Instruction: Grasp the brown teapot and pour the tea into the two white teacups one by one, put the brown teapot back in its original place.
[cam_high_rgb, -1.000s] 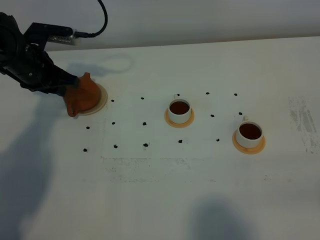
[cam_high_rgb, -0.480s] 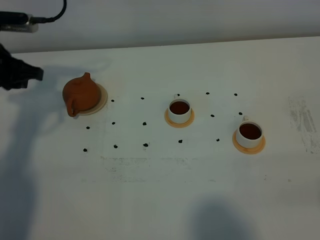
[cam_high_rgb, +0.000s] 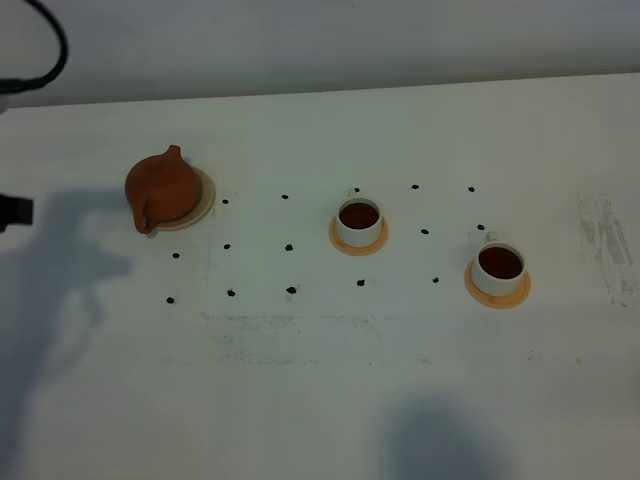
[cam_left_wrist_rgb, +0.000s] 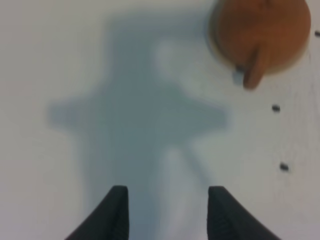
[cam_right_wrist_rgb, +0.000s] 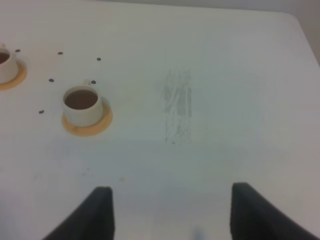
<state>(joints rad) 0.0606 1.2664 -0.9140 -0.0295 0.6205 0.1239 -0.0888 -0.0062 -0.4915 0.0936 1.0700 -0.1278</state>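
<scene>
The brown teapot (cam_high_rgb: 161, 190) sits on its cream-beige coaster (cam_high_rgb: 205, 195), spout aimed toward the far table edge, and nothing is touching it. Both white teacups are dark with tea: one (cam_high_rgb: 358, 221) sits on its orange-tan coaster well to the right of the teapot, the other (cam_high_rgb: 497, 268) farther right and nearer the front. Judged from this, the pouring and the return are done, and what remains is only a clean retreat.

The left gripper (cam_left_wrist_rgb: 167, 212) hangs over bare table off to the teapot's side, fingers spread apart with only shadow between them. The right gripper (cam_right_wrist_rgb: 170, 212) is likewise parted wide and holding nothing, over the table (cam_right_wrist_rgb: 210, 65) beyond the second cup, near a scuffed grey patch (cam_right_wrist_rgb: 178, 106).

To finish well, each arm should draw away from the teapot and cups without swinging low over them, since a brushed handle would spill a full cup
</scene>
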